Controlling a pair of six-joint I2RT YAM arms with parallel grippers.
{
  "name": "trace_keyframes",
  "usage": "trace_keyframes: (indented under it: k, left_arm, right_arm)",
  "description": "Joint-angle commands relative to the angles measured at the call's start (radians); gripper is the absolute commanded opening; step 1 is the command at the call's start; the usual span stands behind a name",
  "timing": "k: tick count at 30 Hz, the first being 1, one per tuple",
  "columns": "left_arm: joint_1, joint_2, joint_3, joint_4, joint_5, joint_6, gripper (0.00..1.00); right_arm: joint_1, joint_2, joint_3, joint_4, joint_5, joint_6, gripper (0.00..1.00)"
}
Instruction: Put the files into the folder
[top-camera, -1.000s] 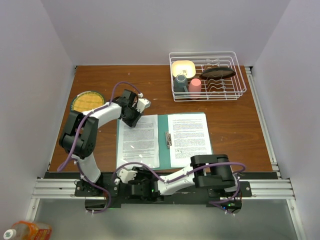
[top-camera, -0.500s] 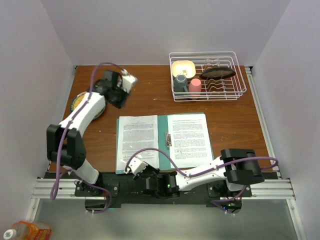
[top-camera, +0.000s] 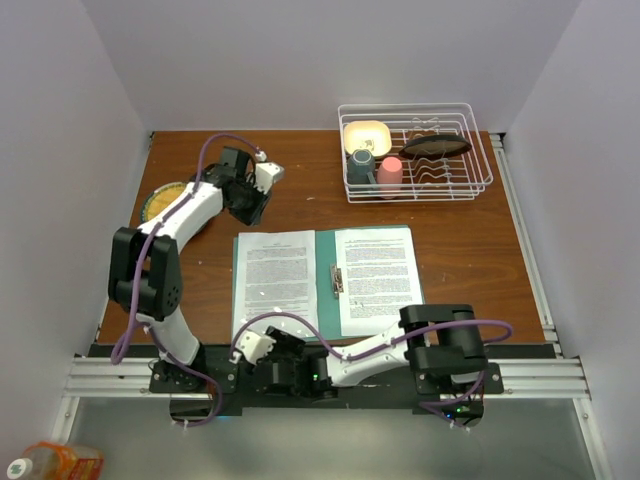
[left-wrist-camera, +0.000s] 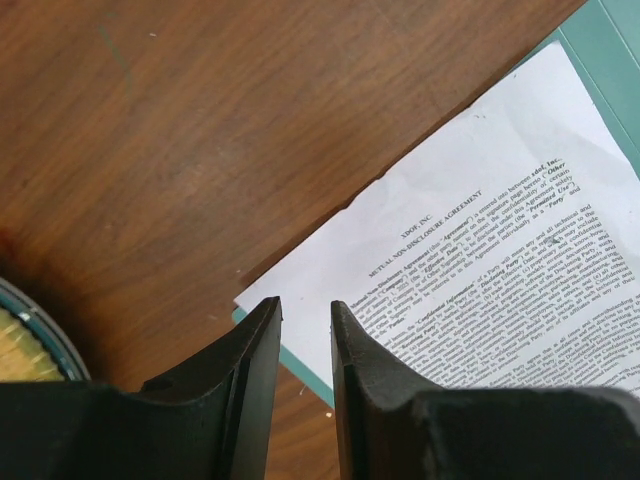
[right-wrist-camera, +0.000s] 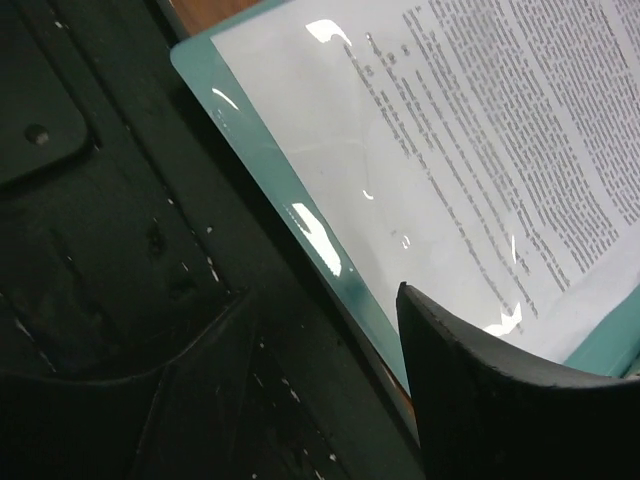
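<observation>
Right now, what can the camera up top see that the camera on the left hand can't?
Only the top camera shows the dish rack, the pink cup, the right page and the right gripper. Only the left wrist camera shows the left page close enough to read its heading, an agreement. Both show the left page, the green folder, the yellow plate, the wooden table and the left gripper.

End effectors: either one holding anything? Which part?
Nothing held: left end effector hangs over the table by the sheet's corner, jaws empty; right end effector open at the folder's near edge.
</observation>
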Motion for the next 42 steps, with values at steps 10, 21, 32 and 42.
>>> trace_keyframes:
  k: [10, 21, 32, 42]
  left_arm:
    - [-0.097, 0.145, -0.079, 0.159, -0.048, -0.009, 0.30]
    - [-0.100, 0.154, -0.140, 0.181, -0.063, 0.003, 0.30]
    - [-0.056, 0.065, -0.095, 0.116, -0.097, 0.019, 0.29]
    - [0.364, -0.188, 0.246, 0.041, -0.020, -0.101, 0.56]
  right_arm:
    - [-0.037, 0.103, 0.082, 0.083, -0.057, -0.033, 0.63]
    - [-0.065, 0.140, 0.091, 0.080, -0.021, -0.010, 0.47]
    - [-0.063, -0.059, 0.011, 0.082, 0.123, 0.073, 0.00]
    - [-0.069, -0.058, 0.091, 0.108, 0.069, -0.135, 0.00]
